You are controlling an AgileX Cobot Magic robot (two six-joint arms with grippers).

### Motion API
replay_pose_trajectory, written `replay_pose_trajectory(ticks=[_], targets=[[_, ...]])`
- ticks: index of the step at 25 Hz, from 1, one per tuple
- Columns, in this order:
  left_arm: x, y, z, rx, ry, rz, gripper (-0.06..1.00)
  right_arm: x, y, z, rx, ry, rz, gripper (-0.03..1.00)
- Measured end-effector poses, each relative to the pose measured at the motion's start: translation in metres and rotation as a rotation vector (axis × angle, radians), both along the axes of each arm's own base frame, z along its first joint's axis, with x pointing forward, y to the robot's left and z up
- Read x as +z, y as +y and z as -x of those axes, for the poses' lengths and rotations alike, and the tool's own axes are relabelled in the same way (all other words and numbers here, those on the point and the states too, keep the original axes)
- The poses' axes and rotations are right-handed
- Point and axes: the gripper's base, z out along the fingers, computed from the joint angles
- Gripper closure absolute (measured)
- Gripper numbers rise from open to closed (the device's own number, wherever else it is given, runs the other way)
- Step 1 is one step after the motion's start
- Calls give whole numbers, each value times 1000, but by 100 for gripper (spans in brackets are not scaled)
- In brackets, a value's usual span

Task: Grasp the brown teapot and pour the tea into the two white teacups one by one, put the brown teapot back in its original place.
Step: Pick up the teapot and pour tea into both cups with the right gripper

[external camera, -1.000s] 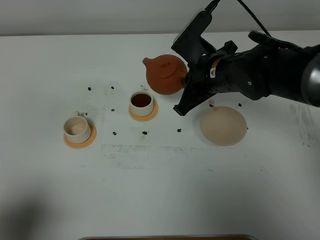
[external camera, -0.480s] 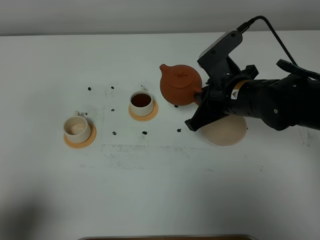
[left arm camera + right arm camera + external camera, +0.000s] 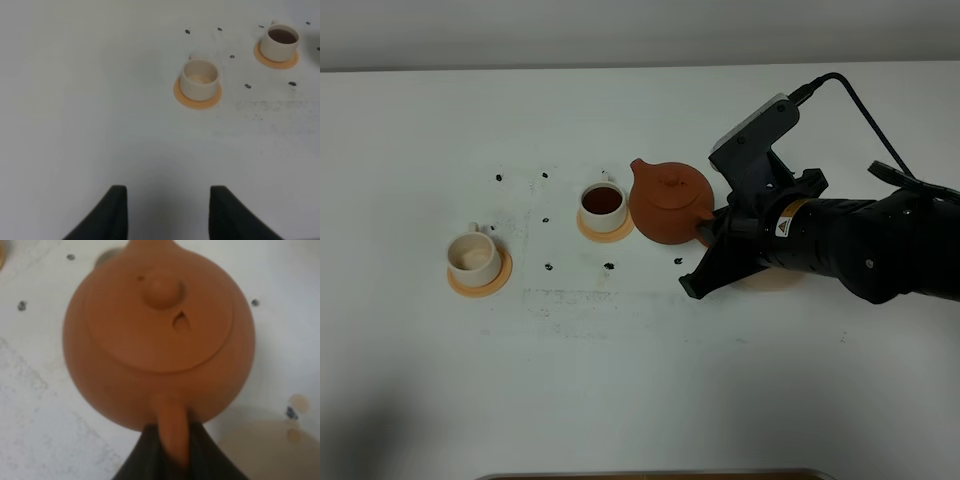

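The brown teapot [image 3: 667, 203] is upright, lid on, spout toward the back left, just right of the near cup. My right gripper [image 3: 705, 229] is shut on its loop handle, as the right wrist view shows [image 3: 172, 447] with the teapot [image 3: 157, 335] filling the frame. One white teacup [image 3: 603, 203] on an orange coaster holds dark tea. The other white teacup [image 3: 475, 256], on its coaster further left, looks pale inside. Both show in the left wrist view [image 3: 281, 41] [image 3: 200, 78]. The beige saucer [image 3: 260, 440] lies to the right of the teapot, mostly hidden under my right arm in the exterior view. My left gripper [image 3: 167, 210] is open and empty.
Small dark specks [image 3: 609, 266] dot the white table [image 3: 620, 380] around the cups. My right arm's black body [image 3: 840, 245] and its cable reach in from the right. A brown edge [image 3: 650, 475] shows at the table's front.
My right gripper carried the teapot from behind the filled cup to the right, then toward the front. The teapot went from tilted to upright. My arm now covers the saucer.
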Motion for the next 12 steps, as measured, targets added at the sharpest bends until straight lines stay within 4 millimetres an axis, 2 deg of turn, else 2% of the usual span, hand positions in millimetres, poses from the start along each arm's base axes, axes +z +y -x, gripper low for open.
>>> replay_pose_trajectory(ticks=[12], targets=[[0,0,0,1,0,1,54,-18,0,16,-17,28,-15,85]])
